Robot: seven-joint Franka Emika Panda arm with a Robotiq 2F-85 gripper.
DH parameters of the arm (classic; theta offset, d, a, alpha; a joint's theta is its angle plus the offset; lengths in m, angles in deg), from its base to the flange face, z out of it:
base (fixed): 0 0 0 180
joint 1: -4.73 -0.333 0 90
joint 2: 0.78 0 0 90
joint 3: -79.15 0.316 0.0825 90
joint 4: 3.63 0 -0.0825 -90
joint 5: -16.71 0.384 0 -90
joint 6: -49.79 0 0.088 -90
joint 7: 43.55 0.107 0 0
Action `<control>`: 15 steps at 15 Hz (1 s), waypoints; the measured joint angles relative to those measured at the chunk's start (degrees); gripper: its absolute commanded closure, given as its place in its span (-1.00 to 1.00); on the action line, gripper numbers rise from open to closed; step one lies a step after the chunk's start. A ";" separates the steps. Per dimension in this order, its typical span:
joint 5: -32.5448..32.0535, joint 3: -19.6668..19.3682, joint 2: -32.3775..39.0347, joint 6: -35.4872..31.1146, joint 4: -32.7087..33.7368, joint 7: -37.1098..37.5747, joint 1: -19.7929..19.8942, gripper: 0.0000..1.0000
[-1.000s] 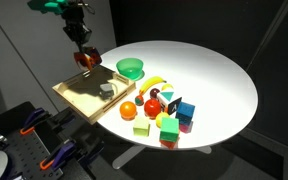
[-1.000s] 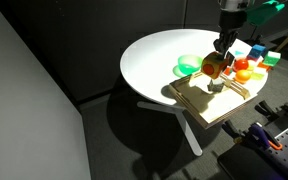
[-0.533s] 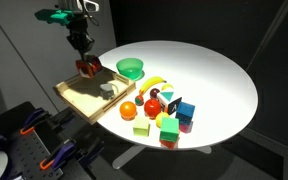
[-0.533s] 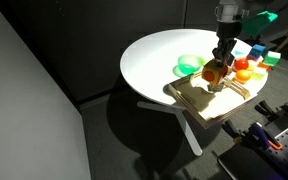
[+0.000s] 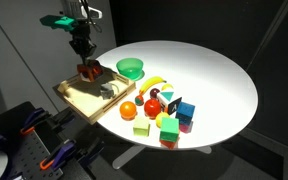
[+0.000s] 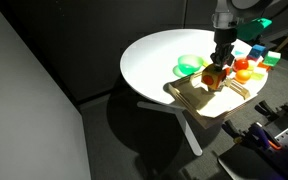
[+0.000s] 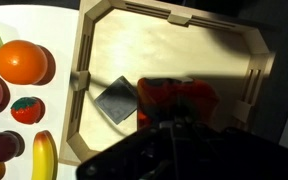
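My gripper point(image 5: 86, 62) point(image 6: 220, 66) point(image 7: 174, 110) is shut on a red-orange block point(image 5: 89, 72) point(image 6: 214, 77) point(image 7: 176, 98) and holds it low over the shallow wooden tray point(image 5: 72, 97) point(image 6: 192, 97) point(image 7: 169, 45) at the round white table's edge. A small grey square block point(image 5: 108, 90) point(image 7: 116, 101) lies on the tray floor just beside the held block. In the wrist view the dark gripper body fills the lower part and hides the bottom of the block.
On the white table point(image 5: 204, 70) stand a green bowl point(image 5: 131, 68) point(image 6: 189, 64), a banana point(image 5: 152, 83) point(image 7: 45, 155), an orange point(image 5: 129, 110) point(image 7: 22, 61), red fruit point(image 7: 26, 110) and several coloured blocks point(image 5: 171, 115). Dark floor and black equipment point(image 5: 29, 150) lie beside the table.
The gripper has come down with the red-orange block, from above the tray's far corner to low over the tray beside the grey block. It stays shut.
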 measured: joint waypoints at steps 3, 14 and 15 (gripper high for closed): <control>0.00 -0.01 1.33 0.00 0.62 0.00 0.00 0.99; -0.82 -0.01 3.10 0.00 2.01 0.00 0.00 -0.48; -0.86 -0.01 3.10 0.00 2.05 -0.01 0.00 -0.61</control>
